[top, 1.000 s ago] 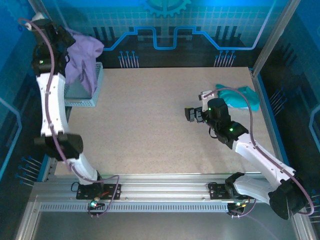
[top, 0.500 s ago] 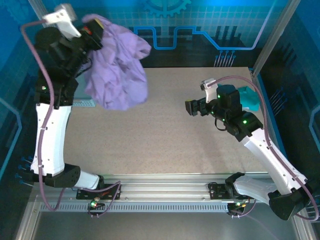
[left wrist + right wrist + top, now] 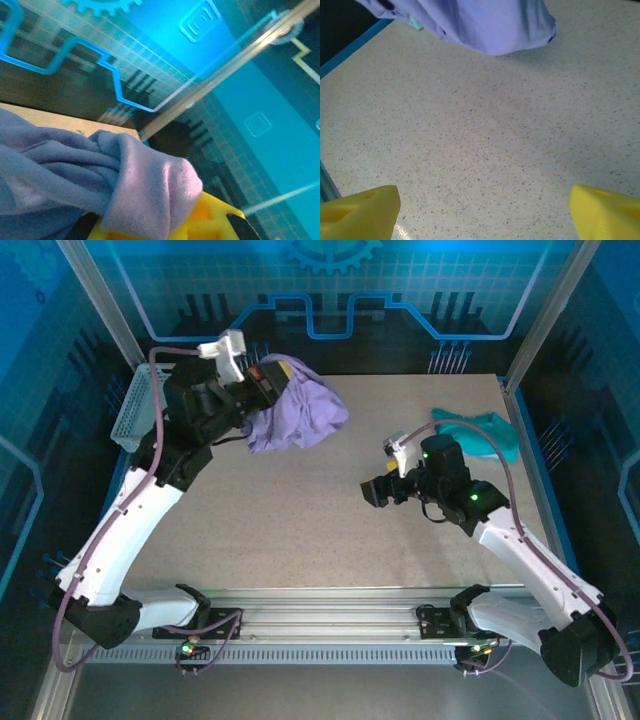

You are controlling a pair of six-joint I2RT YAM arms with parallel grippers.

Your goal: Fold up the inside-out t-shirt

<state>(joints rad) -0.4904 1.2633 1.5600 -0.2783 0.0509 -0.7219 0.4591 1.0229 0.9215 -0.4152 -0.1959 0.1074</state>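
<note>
The inside-out t-shirt (image 3: 300,418): who has it, and where?

Your left gripper (image 3: 262,378) has it, clamped tight on a bunch of the lavender cloth over the far left of the table (image 3: 300,540). From above you see the whole crumpled bundle hanging off it. The mesh basket (image 3: 132,408) sits at the table's left edge, beyond your arm.

And the left wrist camera?

There the cloth lies folded over one yellow finger (image 3: 212,222) and hides the pinch itself. You can make out little else of that gripper.

Your right gripper (image 3: 378,492)?

Spread wide with nothing in it, near the middle of the table and well apart from the shirt. Its wrist view gives you what the overhead cannot: the shirt's lower edge with its shadow on the speckled top. You cannot tell whether that edge touches the table, and the rest of the shirt is cut off at the top of the frame. A teal garment (image 3: 482,430) lies at the far right.
</note>
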